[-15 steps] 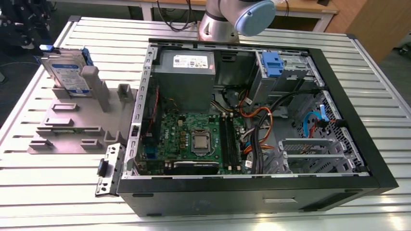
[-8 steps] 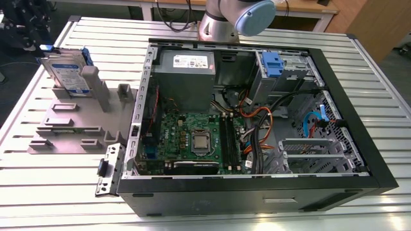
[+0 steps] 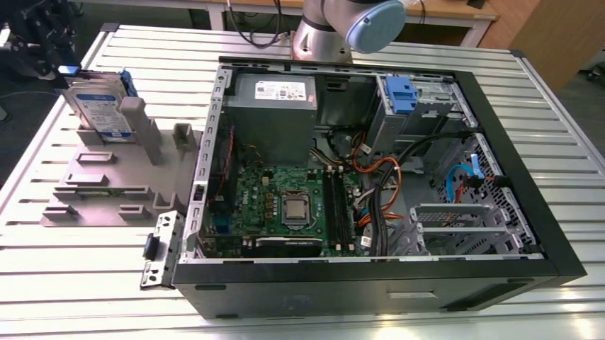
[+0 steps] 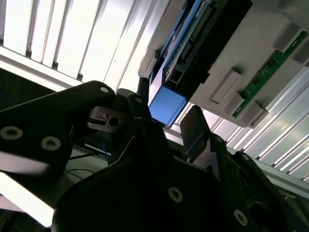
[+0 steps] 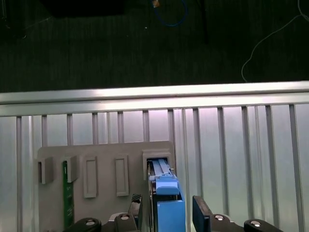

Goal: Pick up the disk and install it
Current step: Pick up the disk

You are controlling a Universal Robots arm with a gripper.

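Two open fingers [image 5: 199, 210] of my gripper [image 5: 167, 202] straddle the blue rail end [image 5: 169, 215] of the disk [image 3: 99, 108], upright in its grey holder [image 3: 95, 185] at the exterior view's upper left; closing off-centre, I judge, could tilt it or jam it in the holder.

Gripper [image 4: 168, 100] straddles disk [image 4: 189, 47] — jaws apart.

The exterior view overlooks the whole table [image 3: 76, 297] from above; both wrist views closely share the grey holder [image 5: 104, 151] [image 4: 256, 46].

One disk [image 3: 99, 110], one pincer [image 5: 169, 207], one grey holder [image 3: 104, 185], one computer case [image 3: 378, 294].
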